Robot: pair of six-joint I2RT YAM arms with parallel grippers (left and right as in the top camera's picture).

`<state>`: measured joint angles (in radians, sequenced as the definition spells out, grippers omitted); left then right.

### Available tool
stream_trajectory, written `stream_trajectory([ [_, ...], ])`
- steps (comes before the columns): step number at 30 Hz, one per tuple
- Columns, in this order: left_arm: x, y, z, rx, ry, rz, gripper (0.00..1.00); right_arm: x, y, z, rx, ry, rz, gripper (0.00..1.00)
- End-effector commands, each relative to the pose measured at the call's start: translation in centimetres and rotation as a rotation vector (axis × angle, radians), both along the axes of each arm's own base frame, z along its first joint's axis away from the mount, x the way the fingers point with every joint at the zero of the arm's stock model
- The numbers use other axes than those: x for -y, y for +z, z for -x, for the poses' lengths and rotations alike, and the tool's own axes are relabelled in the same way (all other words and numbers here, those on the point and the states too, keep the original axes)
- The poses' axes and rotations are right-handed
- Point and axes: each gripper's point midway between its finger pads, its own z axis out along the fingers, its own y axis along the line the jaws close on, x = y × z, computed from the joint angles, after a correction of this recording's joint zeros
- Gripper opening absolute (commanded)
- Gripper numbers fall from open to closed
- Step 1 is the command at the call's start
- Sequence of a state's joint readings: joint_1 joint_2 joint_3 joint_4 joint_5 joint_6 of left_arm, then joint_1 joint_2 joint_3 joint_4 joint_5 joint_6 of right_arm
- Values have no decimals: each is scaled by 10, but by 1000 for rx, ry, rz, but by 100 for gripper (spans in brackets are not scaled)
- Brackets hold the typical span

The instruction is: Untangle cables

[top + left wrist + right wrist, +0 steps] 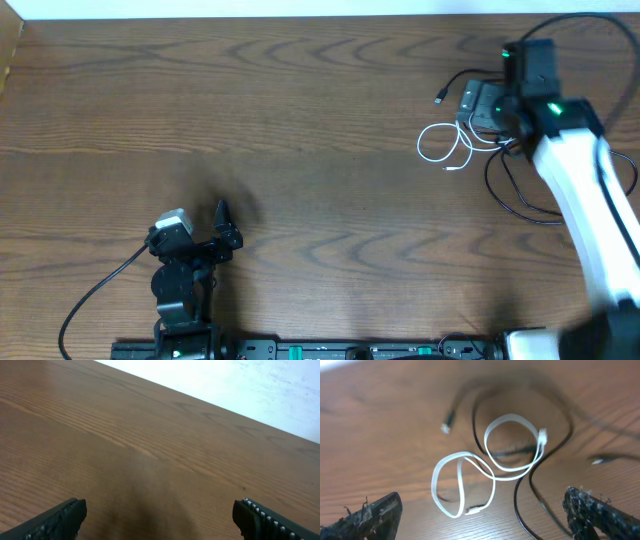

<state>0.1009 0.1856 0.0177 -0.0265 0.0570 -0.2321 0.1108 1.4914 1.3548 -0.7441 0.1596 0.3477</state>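
While the right gripper (482,512) hangs over the far right of the table (300,120), its jaws spread wide and holding nothing, the two cables lie knotted directly beneath it. The white cable (512,416) curls into a figure-eight of two loops. The black cable (517,502) sweeps around the upper loop and appears to cross it near the white plug, though the blur hides which cord lies on top. The left gripper (160,517) sits well apart at the near left, jaws likewise released over bare wood.

The step in hand looks like a first pick. It would likely go best with a descent on the lower white loop, which lies clear of the black cord, so the fingers pinch a single strand. A slow draw away from the black cable should then slide the loops free without tightening the crossing.
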Motion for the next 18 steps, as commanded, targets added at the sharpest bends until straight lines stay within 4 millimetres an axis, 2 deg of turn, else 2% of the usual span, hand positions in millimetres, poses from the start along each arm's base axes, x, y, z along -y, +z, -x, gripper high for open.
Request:
stream_trajectory([
  [1,2,-16,4,-55,-8,5,98,8,83,42,236,-15,0,99],
  [5,2,-16,4,-55,-8,5,98,24,126,99,406,-54,0,99],
  [8,2,-16,4,-55,-8,5,98,39,140,145,479,-103,24,99],
  [10,2,-16,4,-55,-8,5,98,43,138,171,480,-108,28,99],
  [12,2,-16,4,-55,-8,5,98,44,130,186,469,-108,30,99],
  [15,2,-16,4,-55,-8,5,98,45,112,192,444,-107,33,99],
  [18,2,-16,4,-55,-8,5,98,45,84,193,431,-108,35,99],
])
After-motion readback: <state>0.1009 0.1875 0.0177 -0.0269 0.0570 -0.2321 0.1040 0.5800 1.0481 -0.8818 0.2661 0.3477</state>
